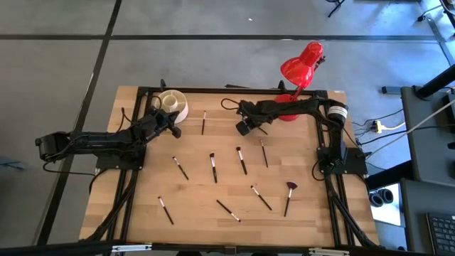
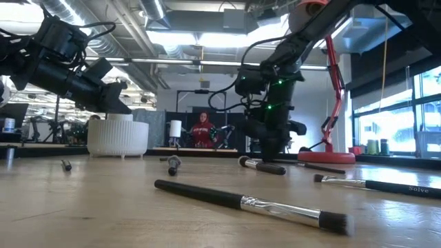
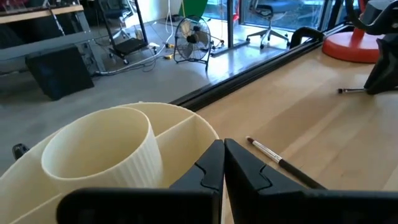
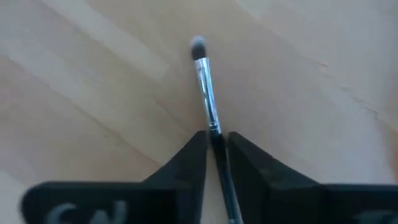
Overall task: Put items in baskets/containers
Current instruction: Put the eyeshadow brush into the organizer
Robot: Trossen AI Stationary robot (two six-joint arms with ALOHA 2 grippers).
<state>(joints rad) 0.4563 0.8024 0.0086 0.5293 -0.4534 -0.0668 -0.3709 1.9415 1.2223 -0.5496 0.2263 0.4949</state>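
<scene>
The cream-white cup with inner dividers (image 1: pixel 173 105) stands at the far left of the table and also appears in the low view (image 2: pixel 117 138). My left gripper (image 1: pixel 174 125) is shut and hovers just over the cup's right rim (image 3: pixel 186 124); nothing shows between its fingers. My right gripper (image 1: pixel 245 128) is at the far middle of the table, pointing down, closing on a thin makeup brush (image 4: pixel 205 87). More brushes lie flat on the wood: one beside the cup (image 1: pixel 203 122), several mid-table (image 1: pixel 212 167) and a fan-headed one (image 1: pixel 288 198). My right gripper straddles the brush's dark handle (image 4: pixel 215 129) with its two fingers, just behind the metal ferrule. The fingers come from above, pointing down at the table. The ferrule and pale bristle tip (image 4: pixel 198 45) stick out past the fingertips. The brush is still on the wood.
A red desk lamp (image 1: pixel 302 67) stands at the far right with its round base (image 3: pixel 360 46) on the table, just behind my right arm. A black frame rail (image 1: pixel 213 89) runs along the table's far edge. A makeup brush lies between the cup and my right gripper.
</scene>
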